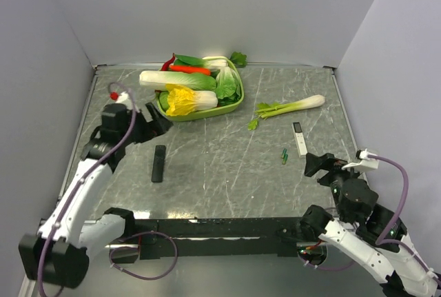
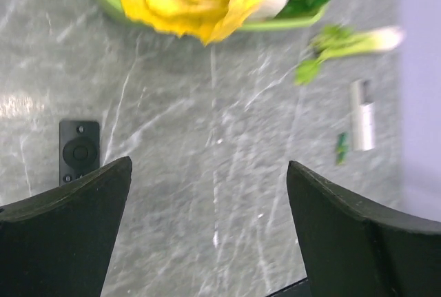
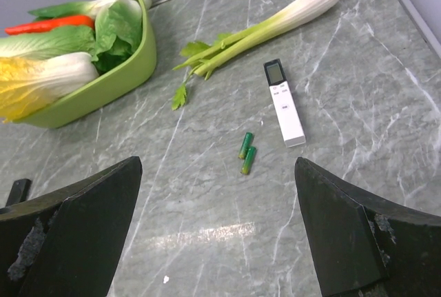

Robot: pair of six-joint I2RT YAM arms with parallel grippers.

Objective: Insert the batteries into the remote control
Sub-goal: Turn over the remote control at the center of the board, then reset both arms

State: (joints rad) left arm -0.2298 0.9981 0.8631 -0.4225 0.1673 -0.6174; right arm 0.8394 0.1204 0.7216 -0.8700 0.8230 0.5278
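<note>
The remote control point(image 1: 159, 163) is a slim black bar lying flat on the grey marble table at centre left, its button side up in the left wrist view point(image 2: 80, 151). Two small green batteries point(image 1: 284, 156) lie side by side at centre right point(image 3: 246, 152). My left gripper point(image 1: 160, 119) hovers above and behind the remote, open and empty point(image 2: 208, 162). My right gripper point(image 1: 318, 163) hangs to the right of the batteries, open with nothing between its fingers point(image 3: 218, 160).
A slim white device point(image 1: 299, 138) with a dark top end lies just right of the batteries. A celery stalk point(image 1: 289, 107) lies behind it. A green basket point(image 1: 200, 114) with cabbage, greens and a carrot stands at the back centre. Walls enclose the table.
</note>
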